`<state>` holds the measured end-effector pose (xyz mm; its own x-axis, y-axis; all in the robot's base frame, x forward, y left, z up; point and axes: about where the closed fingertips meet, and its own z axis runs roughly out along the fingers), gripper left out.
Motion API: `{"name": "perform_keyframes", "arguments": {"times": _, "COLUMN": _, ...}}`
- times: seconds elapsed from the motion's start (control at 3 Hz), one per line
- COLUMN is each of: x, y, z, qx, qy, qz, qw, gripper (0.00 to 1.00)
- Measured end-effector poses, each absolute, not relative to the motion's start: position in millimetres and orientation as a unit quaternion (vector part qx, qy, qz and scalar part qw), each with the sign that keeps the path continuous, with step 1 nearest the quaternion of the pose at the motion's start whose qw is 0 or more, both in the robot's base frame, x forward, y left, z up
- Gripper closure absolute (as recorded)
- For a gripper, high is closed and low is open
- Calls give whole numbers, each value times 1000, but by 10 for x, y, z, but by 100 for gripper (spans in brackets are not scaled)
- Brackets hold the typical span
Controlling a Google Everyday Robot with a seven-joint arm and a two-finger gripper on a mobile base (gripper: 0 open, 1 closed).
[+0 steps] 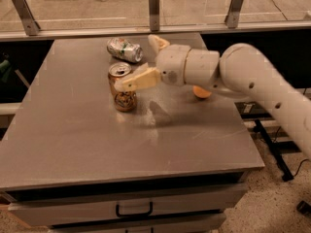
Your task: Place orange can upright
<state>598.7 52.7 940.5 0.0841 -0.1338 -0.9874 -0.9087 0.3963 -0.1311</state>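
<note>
From where I stood, the orange can (122,89) was upright on the desk (73,140), left of the middle, silver top up. The claw (134,62) hung just beside it with its fingers spread wide. The near finger (138,80) crossed in front of the can's upper half, and I could not tell if it touched. The other finger pointed up and back toward the silver-and-green can (125,49), which lay on its side. An orange (201,92) peeked out from under the arm (252,76). I judged the setting-down done and the letting-go in hand. Next, the claw needed to draw away cleanly, up or to the right, so the near finger did not tip the can.
</note>
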Motion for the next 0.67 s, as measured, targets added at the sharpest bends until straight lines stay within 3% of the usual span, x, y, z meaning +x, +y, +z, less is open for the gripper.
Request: {"name": "perform_keyframes", "arguments": {"times": 0.67, "x": 6402, "y": -827, "z": 10726, "qx": -434, "qy": 621, "qz": 138, "qw": 638, "gripper": 0}}
